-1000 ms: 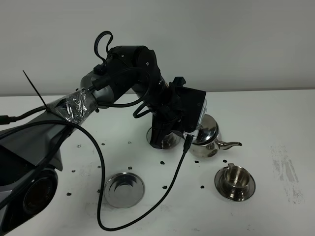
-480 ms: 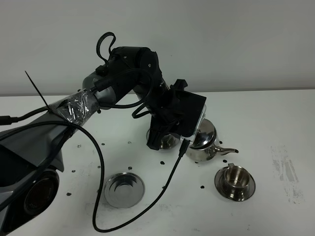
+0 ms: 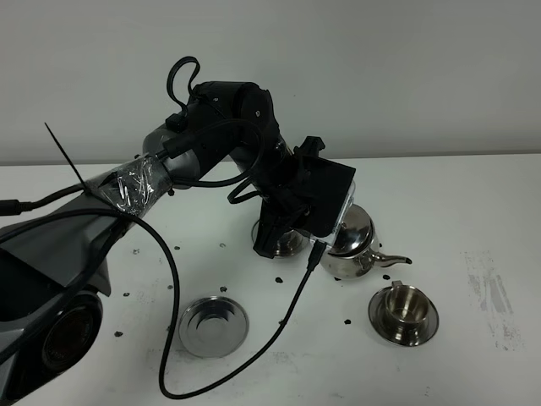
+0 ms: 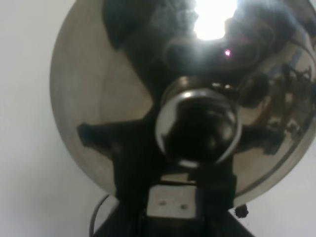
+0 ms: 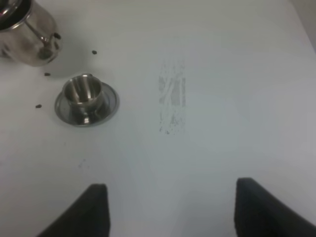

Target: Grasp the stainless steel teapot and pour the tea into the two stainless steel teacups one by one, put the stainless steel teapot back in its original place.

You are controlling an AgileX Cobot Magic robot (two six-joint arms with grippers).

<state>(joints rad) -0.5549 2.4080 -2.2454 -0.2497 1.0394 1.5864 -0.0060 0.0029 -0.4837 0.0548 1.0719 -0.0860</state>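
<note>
The left fingers (image 4: 129,197) are clamping shut on the stainless steel teapot (image 3: 351,244), which is tilting just beside the near teacup (image 3: 404,309), spout toward it. If the spout is sitting short of that rim, tea may be splashing the bench. The right fingers (image 5: 94,210) are hanging wide open, empty. Showing: one teapot, two cups, the second teacup (image 3: 294,245) mostly hidden, and one empty saucer (image 3: 214,326).

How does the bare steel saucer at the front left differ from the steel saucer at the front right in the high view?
The front-left saucer is bare, showing its ringed inside; the front-right saucer carries an upright teacup. The front-left saucer looks slightly wider than the front-right saucer. The front-right saucer sits close to the spout of the teapot; the front-left saucer lies well away from it. Both are round, shiny steel and lie flat on the white table.
</note>
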